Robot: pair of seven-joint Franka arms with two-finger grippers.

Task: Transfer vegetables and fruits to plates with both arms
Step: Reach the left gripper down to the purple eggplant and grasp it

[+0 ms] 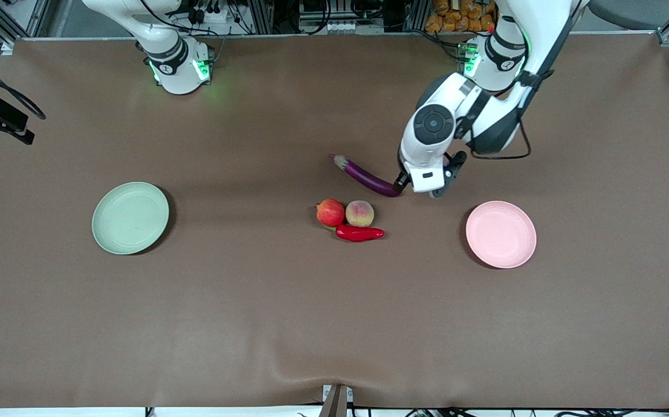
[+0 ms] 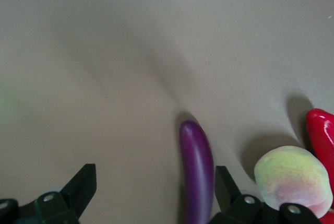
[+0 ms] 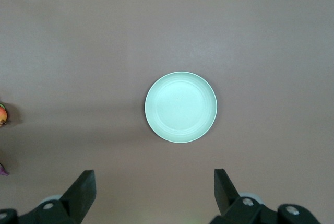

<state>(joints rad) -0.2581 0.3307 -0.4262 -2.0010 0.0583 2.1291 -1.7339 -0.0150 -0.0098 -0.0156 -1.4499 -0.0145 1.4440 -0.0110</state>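
Left gripper point(image 2: 151, 192): black fingers point(image 2: 78, 187) spread wide, holding nothing, well above the blunt end of the long glossy purple eggplant point(image 1: 366, 176), which lies between them in the left wrist view, closer to one finger. Stem cap of that eggplant pointing toward the right arm's end of the table and away from the front camera.

Right gripper point(image 3: 151, 192): fingers likewise spread wide and empty, waiting high above the round pale green matte plate point(image 3: 180, 107); seen at the left edge of the front view.

Just nearer the front camera than the eggplant, a tight cluster: round red pomegranate-like fruit point(image 1: 330, 212) beside fuzzy yellowish-pink peach point(image 1: 359, 213), touching or nearly so, with the glossy red chili pepper point(image 1: 359, 233) lying against their near sides.

Pale green plate toward the right arm's end, bare, open brown table covering point(image 1: 253, 324) all round it. Round pale pink matte plate point(image 1: 501, 234) toward the left arm's end, also bare, near the left gripper and well apart from the produce. Wide free surface between the cluster and each plate, and toward the near table edge.
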